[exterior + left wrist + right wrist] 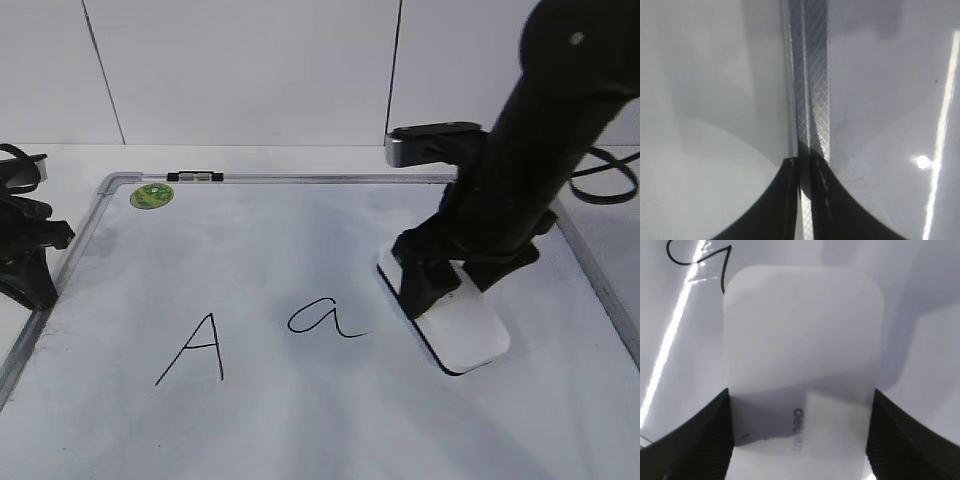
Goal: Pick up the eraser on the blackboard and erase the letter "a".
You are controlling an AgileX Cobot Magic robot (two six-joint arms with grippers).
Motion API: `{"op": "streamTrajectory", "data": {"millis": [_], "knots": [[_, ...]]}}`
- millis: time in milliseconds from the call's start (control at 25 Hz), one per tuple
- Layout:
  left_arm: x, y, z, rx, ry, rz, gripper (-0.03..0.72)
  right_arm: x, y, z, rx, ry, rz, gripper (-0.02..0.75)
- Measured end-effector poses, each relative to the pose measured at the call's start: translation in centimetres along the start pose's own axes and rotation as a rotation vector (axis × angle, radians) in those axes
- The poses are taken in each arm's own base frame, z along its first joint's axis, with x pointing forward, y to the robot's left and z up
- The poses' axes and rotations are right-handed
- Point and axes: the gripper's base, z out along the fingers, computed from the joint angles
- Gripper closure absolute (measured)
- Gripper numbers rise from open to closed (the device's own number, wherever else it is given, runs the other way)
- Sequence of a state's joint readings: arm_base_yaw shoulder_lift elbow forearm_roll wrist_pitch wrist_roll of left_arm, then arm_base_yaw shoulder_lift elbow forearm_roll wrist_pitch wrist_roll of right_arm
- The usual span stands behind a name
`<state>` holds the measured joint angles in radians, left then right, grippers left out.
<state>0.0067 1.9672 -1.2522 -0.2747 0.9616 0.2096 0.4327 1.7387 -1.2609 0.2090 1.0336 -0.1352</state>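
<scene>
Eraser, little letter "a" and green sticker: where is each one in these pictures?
eraser [468,335], exterior view: its bare white top.
letter "a" [322,318], exterior view: its round loop.
green sticker [151,195], exterior view: its centre.

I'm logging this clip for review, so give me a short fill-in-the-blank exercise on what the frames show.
1. The right gripper has its fingers on either side of the ____.
2. The eraser lies on the whiteboard to the ____ of the letter "a".
3. The round sticker near the board's top-left corner is ____.
4. The left gripper sits over the board's metal ____.

Missing words: eraser; right; green; frame
</scene>
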Motion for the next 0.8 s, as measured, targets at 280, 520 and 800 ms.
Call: {"op": "streamTrajectory", "data": {"millis": [280, 520, 800], "knots": [[0.0, 0.0, 0.0, 0.002, 0.000, -0.001, 0.650, -4.2, 2.6, 3.8, 0.006, 0.034, -0.098, 0.167], [0.0, 0.0, 0.0, 0.002, 0.000, -0.001, 0.650, -6.5, 2.7, 5.9, 0.014, 0.053, -0.114, 0.167], [0.0, 0.0, 0.0, 0.002, 0.000, -0.001, 0.650, -7.3, 2.6, 7.2, 0.016, 0.087, -0.114, 0.167]]}}
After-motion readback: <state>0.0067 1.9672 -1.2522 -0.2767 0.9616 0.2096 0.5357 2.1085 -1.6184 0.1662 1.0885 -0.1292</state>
